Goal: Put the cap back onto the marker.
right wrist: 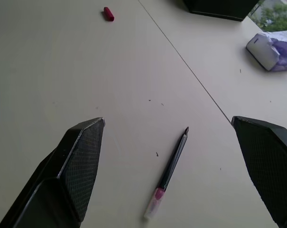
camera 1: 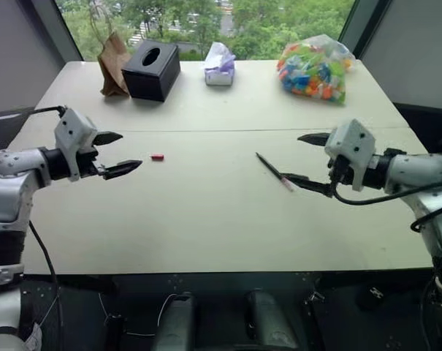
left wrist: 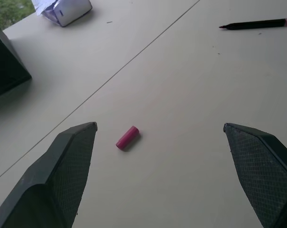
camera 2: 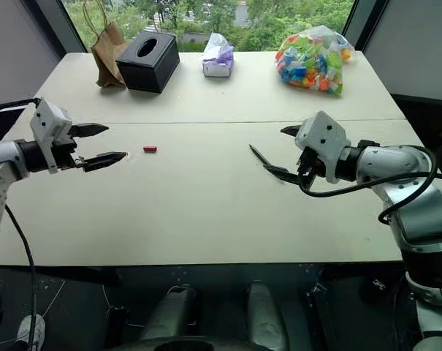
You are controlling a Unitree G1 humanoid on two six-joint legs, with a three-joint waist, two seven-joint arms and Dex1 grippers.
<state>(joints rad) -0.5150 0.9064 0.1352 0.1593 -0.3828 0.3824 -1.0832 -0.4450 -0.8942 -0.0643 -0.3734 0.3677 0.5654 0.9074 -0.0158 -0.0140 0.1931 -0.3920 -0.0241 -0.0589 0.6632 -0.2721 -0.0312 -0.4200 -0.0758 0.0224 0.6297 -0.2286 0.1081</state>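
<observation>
Approach: lower each arm squarely over its own piece before you close.

Left gripper (camera 1: 118, 153): jaws wide, empty; cap (camera 1: 157, 156) on the table (camera 1: 206, 219) just beyond its tips.

Right gripper (camera 1: 302, 159): wide, empty; marker (camera 1: 274, 172) beside its lower finger, possibly partly beneath.

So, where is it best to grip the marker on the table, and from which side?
Probably the dark middle of the marker, from above, with the right gripper, open, closing across its slim barrel. It lies flat, so both ends stay free for the cap.
</observation>
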